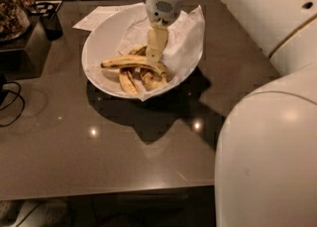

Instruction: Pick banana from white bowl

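My gripper [155,58] hangs straight down inside the white bowl [96,35], tip right at the banana [130,62]. Honestly can't tell from here if it's clamped or loose. The banana lies roughly left to right across the bowl, and most of its length runs off to the left of the tip. It's gently curved, yellow with brown streaks. Shorter, browner pieces [127,80] sit just beneath it on crumpled white paper [184,42]. Glossy dark table [99,146] all around.
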You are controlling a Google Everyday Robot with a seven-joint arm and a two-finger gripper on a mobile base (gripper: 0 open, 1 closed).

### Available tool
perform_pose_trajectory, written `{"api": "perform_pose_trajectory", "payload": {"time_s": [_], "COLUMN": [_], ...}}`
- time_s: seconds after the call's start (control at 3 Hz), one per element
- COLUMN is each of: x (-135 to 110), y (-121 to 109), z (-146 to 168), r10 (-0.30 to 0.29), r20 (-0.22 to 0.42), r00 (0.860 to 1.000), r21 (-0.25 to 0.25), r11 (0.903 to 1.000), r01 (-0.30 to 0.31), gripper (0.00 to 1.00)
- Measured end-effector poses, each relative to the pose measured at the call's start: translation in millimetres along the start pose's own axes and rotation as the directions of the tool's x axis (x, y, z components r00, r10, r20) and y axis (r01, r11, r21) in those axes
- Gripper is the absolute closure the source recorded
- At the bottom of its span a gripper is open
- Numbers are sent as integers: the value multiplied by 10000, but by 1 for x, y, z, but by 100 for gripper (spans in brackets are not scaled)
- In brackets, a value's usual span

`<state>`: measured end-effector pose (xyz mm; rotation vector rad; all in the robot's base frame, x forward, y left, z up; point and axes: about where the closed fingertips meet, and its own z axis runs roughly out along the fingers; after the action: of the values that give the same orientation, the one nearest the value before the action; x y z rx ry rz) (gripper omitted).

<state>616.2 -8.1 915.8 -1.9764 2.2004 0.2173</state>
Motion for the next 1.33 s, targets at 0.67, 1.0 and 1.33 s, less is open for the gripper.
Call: {"api": "perform_pose_trajectory", "payload": {"time_s": [0.67, 1.0, 1.33], "x": [-2, -4, -4], "y": [24, 30, 30], "z": [37, 42, 42], "r10": [1018, 1279, 1281], "r20": [515, 630, 630], "r00": [9935, 9898, 9898], "r21": [-1579, -1874, -1874], "r11": [9831, 9756, 9756], "r01": [-925, -1142, -1144], "gripper": [48, 66, 89]}}
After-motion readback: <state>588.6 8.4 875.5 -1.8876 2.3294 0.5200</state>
